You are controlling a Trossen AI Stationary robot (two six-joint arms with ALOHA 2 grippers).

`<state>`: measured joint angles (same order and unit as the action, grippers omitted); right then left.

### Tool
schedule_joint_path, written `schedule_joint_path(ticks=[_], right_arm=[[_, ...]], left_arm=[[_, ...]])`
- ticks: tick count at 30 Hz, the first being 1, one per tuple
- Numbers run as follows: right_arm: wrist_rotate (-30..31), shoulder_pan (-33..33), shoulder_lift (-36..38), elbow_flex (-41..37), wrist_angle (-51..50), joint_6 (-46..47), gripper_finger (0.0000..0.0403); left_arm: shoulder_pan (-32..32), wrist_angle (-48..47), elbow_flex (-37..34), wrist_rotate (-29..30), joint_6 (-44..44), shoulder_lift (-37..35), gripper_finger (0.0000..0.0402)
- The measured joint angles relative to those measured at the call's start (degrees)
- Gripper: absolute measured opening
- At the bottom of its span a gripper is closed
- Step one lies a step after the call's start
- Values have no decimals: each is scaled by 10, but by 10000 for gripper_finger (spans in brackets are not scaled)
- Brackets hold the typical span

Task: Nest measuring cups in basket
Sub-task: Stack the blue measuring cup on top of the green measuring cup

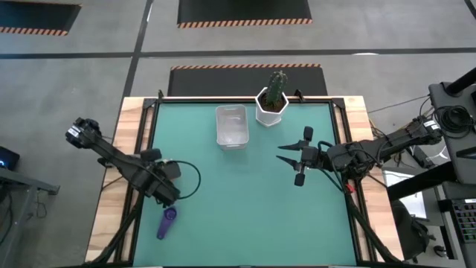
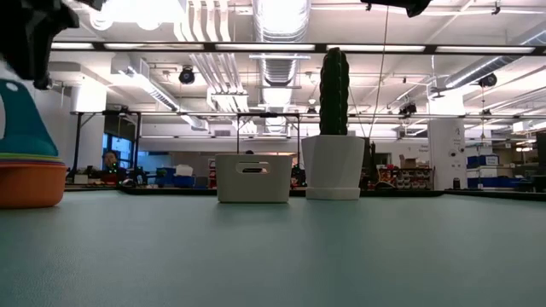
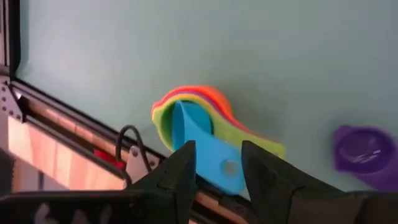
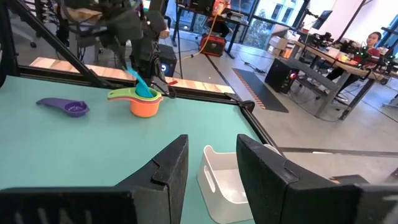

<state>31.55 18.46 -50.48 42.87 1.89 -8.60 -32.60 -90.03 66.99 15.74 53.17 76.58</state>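
A nested stack of measuring cups (image 3: 186, 102), orange outermost with a green handle sticking out, stands near the table's left edge; the left arm hides it in the high view. My left gripper (image 3: 217, 152) is over it, part open above a blue cup (image 3: 196, 127) sitting tilted in the top of the stack (image 4: 145, 102). The low view shows that blue cup (image 2: 19, 119) rising above the orange one (image 2: 30, 183). A purple cup (image 1: 166, 222) lies alone on the mat near the front left. The clear basket (image 1: 231, 126) stands at the far middle. My right gripper (image 1: 281, 152) hovers open right of the basket. My left gripper is above the blue cup's flat handle (image 3: 219, 167), its two fingers still apart and holding nothing. The fingers come slanting down from the table's left side. The cup's bowl sits tilted in the top of the stack, handle raised.
A white hexagonal pot with a cactus (image 1: 271, 104) stands just right of the basket at the far edge. Bare green mat (image 1: 238, 208) spreads between the stack, the basket and the near edge. A wooden border and black frame (image 3: 37, 118) run close behind the stack.
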Motion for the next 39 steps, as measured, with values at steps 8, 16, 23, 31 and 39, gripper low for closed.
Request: schedule_joint_path(ticks=[8, 16, 23, 31, 39], right_arm=[[0, 0, 0, 0, 0, -3, 123], [0, 0, 0, 0, -4, -4, 123], [0, 0, 0, 0, -4, -4, 123], [0, 0, 0, 0, -8, -4, 123], [0, 0, 0, 0, -11, -4, 123]], left_arm=[[0, 1, 28, 99, 7, -8, 55], [-1, 6, -21, 67, 57, -9, 13], [-17, 20, 28, 11, 60, -13, 55], [-67, 22, 27, 33, 85, 22, 137], [-103, 1, 26, 35, 98, 76, 155]])
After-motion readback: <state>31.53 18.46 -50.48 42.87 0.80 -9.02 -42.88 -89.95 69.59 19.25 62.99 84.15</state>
